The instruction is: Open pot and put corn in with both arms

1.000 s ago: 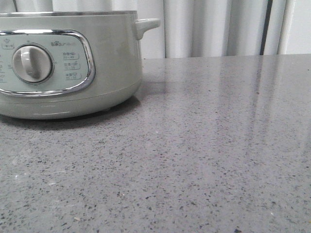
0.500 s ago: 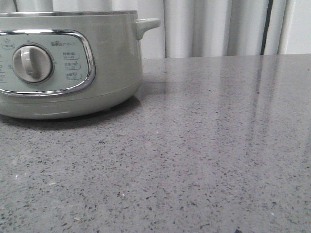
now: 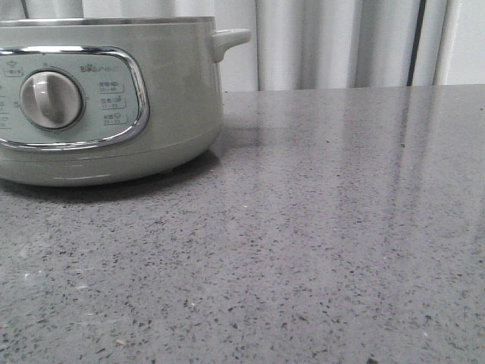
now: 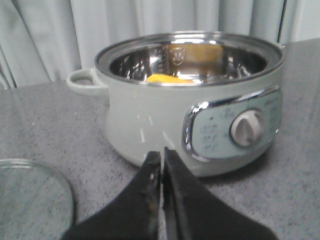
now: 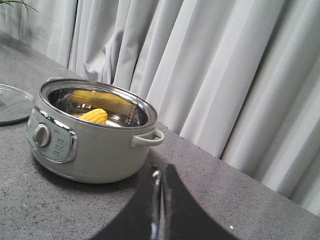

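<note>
Both jaws pressed together, empty; corn [image 5: 95, 115] already lies inside the open pot [image 4: 165, 125].
Your lid [image 4: 30, 195] rests on the desk [image 3: 318, 227] left of the pot; a careless left-arm retreat could knock it.

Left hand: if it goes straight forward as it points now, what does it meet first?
Probably the pot: the left hand, shut, points at its front wall beside the control panel. Depth is unclear.

A speckled grey stone-look tabletop [image 3: 318, 227] fills the foreground, glossy enough to carry pale streaks of reflection. Behind it hang pleated white curtains [image 5: 215, 65] in long vertical folds. A thin green sprig [image 5: 17, 4], possibly a plant leaf, shows at one corner.
</note>
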Robot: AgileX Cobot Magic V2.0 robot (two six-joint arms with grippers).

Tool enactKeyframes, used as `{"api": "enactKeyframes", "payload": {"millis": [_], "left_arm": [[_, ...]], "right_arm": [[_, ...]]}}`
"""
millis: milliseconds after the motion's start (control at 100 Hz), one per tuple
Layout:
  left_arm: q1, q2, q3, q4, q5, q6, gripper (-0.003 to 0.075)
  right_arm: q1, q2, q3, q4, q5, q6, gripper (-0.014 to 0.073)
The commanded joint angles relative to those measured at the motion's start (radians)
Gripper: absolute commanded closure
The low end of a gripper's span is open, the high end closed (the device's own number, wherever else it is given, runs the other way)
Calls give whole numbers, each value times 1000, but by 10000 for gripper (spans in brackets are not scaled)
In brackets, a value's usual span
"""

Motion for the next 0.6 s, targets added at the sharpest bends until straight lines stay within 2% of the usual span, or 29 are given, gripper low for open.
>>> {"api": "enactKeyframes", "payload": {"millis": [0,140,230,440,590], "left_arm": [[-8,-31,55,56,-93,-38,741],[-8,-112,188,246,-188,-290,741],[-8,-143,229,350,-196,-422,741],[-8,-179,296,359,-154,-522,741],[-8,-187,321,347,-125,-535,741]], "right_arm": [[-2,7,-25,-12,-78,-8,657],[-2,7,-25,-12,-78,-8,657],[-2,7,-25,-12,-78,-8,657],[-2,7,-25,-12,-78,-8,657],[-2,7,-25,-12,-78,-8,657]]}}
